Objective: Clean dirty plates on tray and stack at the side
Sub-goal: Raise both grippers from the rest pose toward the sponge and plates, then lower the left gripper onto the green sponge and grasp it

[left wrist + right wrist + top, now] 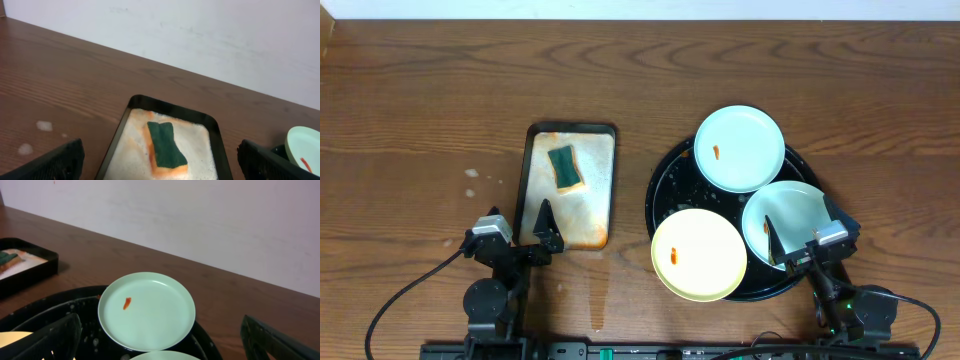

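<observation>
Plates (740,148), three of them, all on the tray and none out on the bare wood at the side! Biggest first: the brown table (420,100) runs wide around both arms. The round black tray (667,190), wet and speckled, lies under and ahead of the right gripper (804,228). Over at the left gripper (518,225), the metal pan (570,128) stretches straight ahead, its near end between the fingers in the wrist view.

Now plate by plate. The yellow plate (698,254) sits off the right gripper's left side, hanging over the tray's near rim. The far mint plate (145,310) is dead ahead of that gripper, an orange smear (127,303) on it. The near mint plate (795,205) lies right beneath it.

The green sponge (166,147) rests in the pan, ahead of the left gripper.

Both grippers are spread as wide as they go, nothing pinched. The right one doesn't touch the plate below.
</observation>
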Motion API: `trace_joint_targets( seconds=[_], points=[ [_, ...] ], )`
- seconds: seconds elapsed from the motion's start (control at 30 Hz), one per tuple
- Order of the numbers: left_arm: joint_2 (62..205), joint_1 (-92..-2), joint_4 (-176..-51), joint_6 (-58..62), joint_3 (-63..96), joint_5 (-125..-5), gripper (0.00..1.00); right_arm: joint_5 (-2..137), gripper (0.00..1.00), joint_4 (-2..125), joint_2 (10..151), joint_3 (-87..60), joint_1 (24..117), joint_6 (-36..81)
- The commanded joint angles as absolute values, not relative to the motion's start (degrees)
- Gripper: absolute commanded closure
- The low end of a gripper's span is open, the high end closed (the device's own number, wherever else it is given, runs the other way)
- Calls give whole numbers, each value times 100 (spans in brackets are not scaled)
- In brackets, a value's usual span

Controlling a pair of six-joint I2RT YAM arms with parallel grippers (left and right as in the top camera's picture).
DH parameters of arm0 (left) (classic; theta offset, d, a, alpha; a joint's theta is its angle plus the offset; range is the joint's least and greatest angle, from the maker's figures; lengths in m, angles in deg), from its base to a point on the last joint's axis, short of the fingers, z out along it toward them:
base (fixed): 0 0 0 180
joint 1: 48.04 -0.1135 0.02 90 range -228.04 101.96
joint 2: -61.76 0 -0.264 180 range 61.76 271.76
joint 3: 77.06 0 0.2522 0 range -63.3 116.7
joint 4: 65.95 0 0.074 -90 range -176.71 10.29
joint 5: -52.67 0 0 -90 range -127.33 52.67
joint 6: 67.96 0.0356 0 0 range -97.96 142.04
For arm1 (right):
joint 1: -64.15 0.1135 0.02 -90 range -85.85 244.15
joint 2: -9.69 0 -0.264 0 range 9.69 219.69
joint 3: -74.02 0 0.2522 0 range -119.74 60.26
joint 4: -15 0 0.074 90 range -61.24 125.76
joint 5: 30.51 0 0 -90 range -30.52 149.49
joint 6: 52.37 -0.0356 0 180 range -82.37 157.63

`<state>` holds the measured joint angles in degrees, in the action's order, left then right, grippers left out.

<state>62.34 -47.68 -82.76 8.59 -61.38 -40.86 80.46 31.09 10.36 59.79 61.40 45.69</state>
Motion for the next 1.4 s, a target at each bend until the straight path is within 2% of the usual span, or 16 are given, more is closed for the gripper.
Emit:
trace_joint_targets(
  seconds=[0.0,0.17,0.53,0.73,0.93,1.17,1.37],
  points=[
    [6210,-4803,-8342,891,-6307,-4161,2,8035,1,3131,1007,5995,6081,4630],
    [6210,-4803,-8359,979,-6307,-3811,2,8035,1,3131,1007,5995,6081,4630],
    [6210,-4803,-8263,830,-6307,-3850,2,8033,1,3131,1007,5995,6079,4669],
    [6210,-4803,-8038,640,-6305,-4504,2,8944,1,2634,1007,5995,6081,3954],
    [6258,-4803,-7636,633,-5797,-4508,2,8940,1,2352,1049,5590,6081,3141],
    [7663,-4803,-8899,633,-3828,-4395,2,8933,1,3432,2262,3813,6079,3262],
    [10245,-4803,-11364,633,-963,-4565,2,8957,1,5517,4946,1182,6081,3264]
  ],
)
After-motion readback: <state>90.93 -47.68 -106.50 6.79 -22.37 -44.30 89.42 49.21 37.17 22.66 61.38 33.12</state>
